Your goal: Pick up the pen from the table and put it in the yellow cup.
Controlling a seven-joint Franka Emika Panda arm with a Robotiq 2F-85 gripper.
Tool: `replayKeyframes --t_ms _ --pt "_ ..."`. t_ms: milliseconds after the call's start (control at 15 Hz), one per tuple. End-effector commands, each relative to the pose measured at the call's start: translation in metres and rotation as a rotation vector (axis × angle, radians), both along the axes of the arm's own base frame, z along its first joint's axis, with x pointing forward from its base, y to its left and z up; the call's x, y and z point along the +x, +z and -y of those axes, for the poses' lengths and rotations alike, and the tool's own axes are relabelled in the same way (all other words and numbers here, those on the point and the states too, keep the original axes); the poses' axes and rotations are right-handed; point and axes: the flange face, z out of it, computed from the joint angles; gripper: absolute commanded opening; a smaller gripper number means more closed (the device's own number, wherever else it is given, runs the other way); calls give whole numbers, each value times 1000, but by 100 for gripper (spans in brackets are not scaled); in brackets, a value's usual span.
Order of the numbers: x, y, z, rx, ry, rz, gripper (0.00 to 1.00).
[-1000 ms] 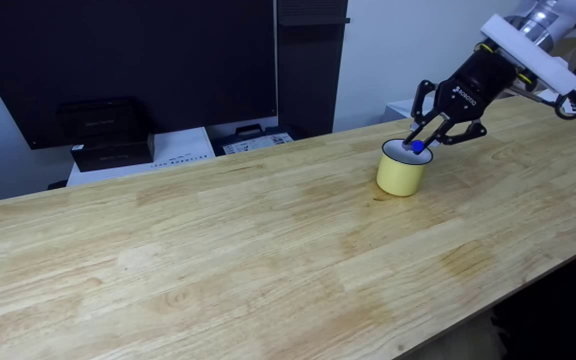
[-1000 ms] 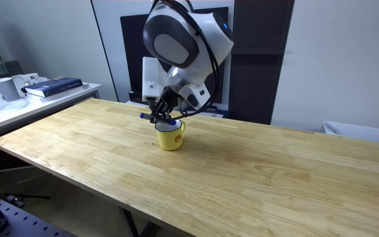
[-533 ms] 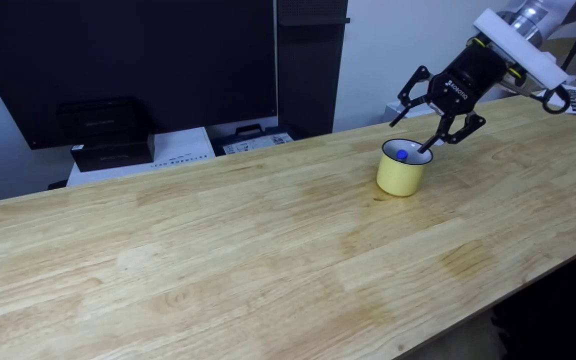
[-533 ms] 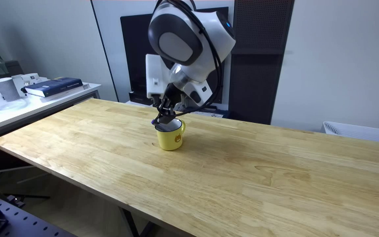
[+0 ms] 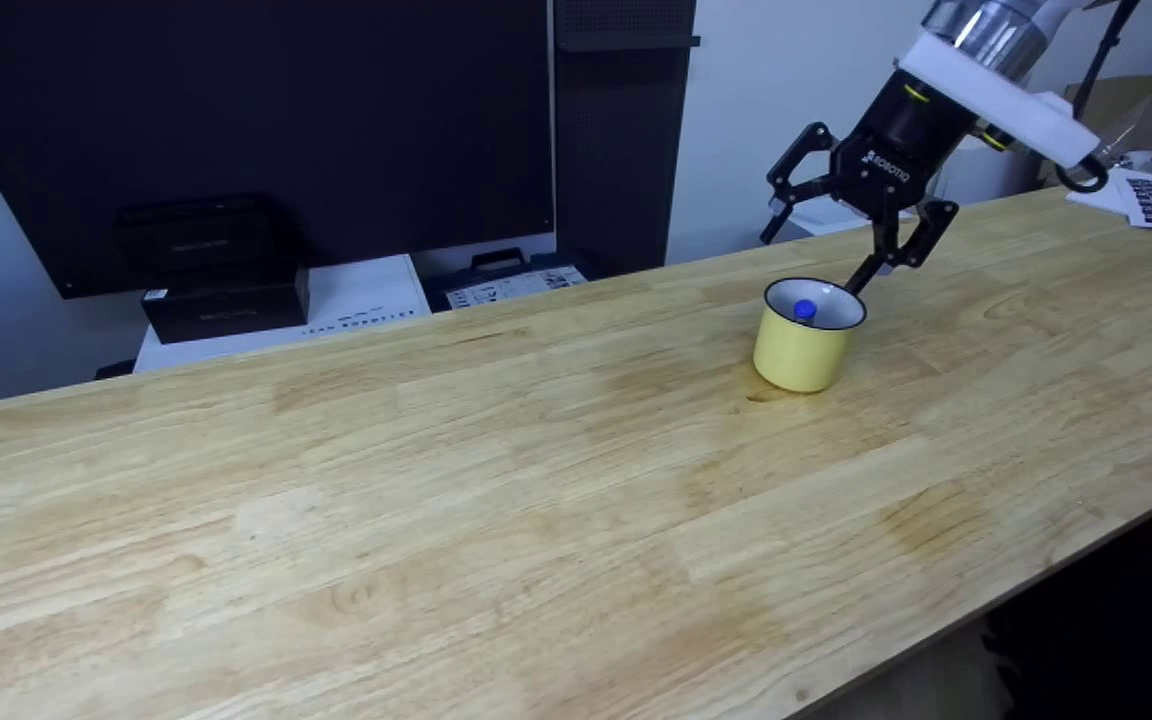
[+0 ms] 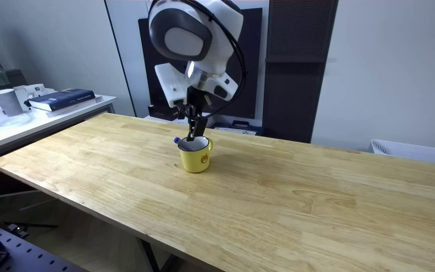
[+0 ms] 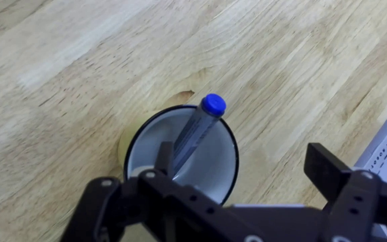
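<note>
Pen (image 7: pixel 196 134) is leaning inside the cup (image 5: pixel 798 357), ungripped, just beside one of the widely parted fingers (image 7: pixel 326 171); its long axis is slanting up and away from that finger, the other hanging well apart, so retreat is probably needing only a lift.

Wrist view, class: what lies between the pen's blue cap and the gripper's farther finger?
Bare wooden table shows between the pen's cap and that finger in the wrist view.
</note>
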Motion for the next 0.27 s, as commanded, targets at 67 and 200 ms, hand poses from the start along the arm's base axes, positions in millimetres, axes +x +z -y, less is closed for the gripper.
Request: replayKeyframes --t_ms 67,200 --pt "0 3 -4 -8 5 4 100" --pt "-2 3 -1 -10 1 2 100"
